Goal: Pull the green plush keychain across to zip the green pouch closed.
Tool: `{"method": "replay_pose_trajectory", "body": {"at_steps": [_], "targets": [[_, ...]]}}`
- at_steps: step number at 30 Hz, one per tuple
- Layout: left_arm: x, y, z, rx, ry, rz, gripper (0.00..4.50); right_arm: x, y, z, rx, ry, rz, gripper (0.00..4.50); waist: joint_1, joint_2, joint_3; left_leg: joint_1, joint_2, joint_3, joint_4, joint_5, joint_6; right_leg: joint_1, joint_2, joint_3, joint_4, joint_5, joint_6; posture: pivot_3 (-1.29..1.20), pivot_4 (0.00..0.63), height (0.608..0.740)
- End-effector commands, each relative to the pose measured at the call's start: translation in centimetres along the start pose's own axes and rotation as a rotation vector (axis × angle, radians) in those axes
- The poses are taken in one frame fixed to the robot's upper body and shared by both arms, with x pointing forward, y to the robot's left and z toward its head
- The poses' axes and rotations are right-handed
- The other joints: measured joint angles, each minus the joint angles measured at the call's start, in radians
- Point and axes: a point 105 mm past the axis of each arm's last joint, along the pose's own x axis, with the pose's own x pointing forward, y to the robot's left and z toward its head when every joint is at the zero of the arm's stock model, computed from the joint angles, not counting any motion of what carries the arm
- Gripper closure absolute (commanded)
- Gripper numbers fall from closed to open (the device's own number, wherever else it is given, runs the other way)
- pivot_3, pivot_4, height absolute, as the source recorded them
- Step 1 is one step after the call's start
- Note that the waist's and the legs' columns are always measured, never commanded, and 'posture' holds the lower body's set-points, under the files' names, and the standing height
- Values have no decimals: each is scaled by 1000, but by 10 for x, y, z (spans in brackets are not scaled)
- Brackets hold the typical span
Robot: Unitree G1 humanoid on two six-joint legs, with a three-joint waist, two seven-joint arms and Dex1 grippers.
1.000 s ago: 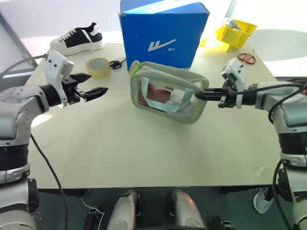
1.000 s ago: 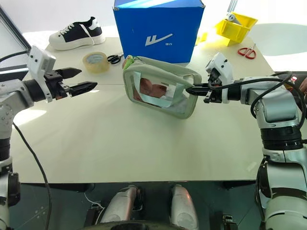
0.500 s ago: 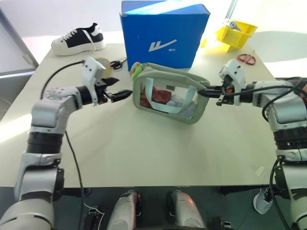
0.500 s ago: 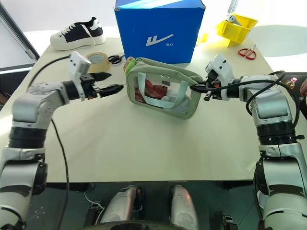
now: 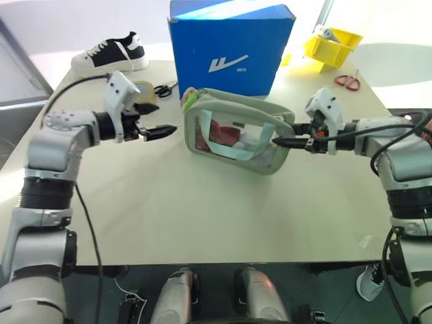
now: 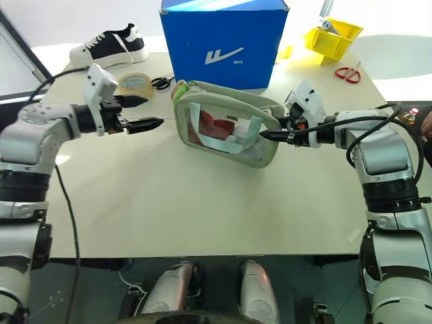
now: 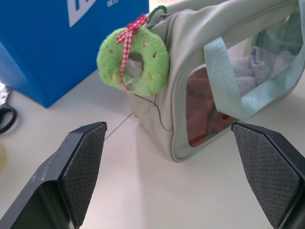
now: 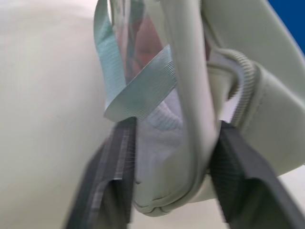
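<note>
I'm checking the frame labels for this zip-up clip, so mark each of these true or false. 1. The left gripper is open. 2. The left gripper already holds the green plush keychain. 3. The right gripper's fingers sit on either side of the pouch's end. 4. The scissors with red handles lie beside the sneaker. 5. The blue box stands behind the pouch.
1. True: the left gripper stands open.
2. False: the green plush keychain hangs free at the end of the green pouch, ahead of the open fingers.
3. True: the right gripper straddles that end.
4. False: the red scissors lie near the yellow bin; the sneaker is across the table.
5. True: the blue box stands behind it.
</note>
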Motion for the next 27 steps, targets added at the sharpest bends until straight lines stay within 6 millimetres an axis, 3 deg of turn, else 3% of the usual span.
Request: {"method": "replay_pose_trajectory", "body": {"at_steps": [1, 6, 9, 17, 21, 24, 27], "targets": [[-20, -4, 24, 44, -50, -6, 0, -21, -7, 42, -128, -78, -45, 1406, -1, 1, 0, -1, 0, 0, 0, 0, 0, -1, 0, 0, 0, 0, 0, 0, 150, 740], [-28, -9, 26, 51, -42, -10, 0, -16, -4, 72, -186, -133, -10, 1406, -1, 1, 0, -2, 0, 0, -1, 0, 0, -3, 0, 0, 0, 0, 0, 0, 150, 740], [-28, -8, 27, 56, -40, -5, 0, -6, 2, 78, -201, -144, 31, 1406, -1, 1, 0, -2, 0, 0, -1, 0, 0, -3, 0, 0, 0, 0, 0, 0, 150, 740], [-28, -16, 29, 62, -53, -17, 0, 40, -10, 50, -264, -52, 6, 1406, -1, 1, 0, -3, -1, 0, 0, 0, 0, -3, 0, 0, 0, 0, 0, 0, 150, 740], [-30, -15, 28, 59, -55, -2, 0, 46, -2, 62, -246, -116, 61, 2698, -9, 1, 0, -3, -1, 0, 0, 1, -1, -3, 1, 0, 1, 0, 0, 0, 150, 740], [-33, -14, 27, 54, -52, 5, 0, 44, 8, 70, -252, -162, 126, 4331, -8, 1, 0, -3, 0, 0, -1, 1, -1, -3, 2, 0, 2, 2, 3, 0, 150, 740], [-35, -11, 24, 51, -44, 18, 0, 42, 21, 75, -255, -198, 212, 4466, -6, 1, 0, -3, 0, 0, 0, 1, 0, -3, 3, 0, 2, 2, 4, 0, 150, 740]]}}
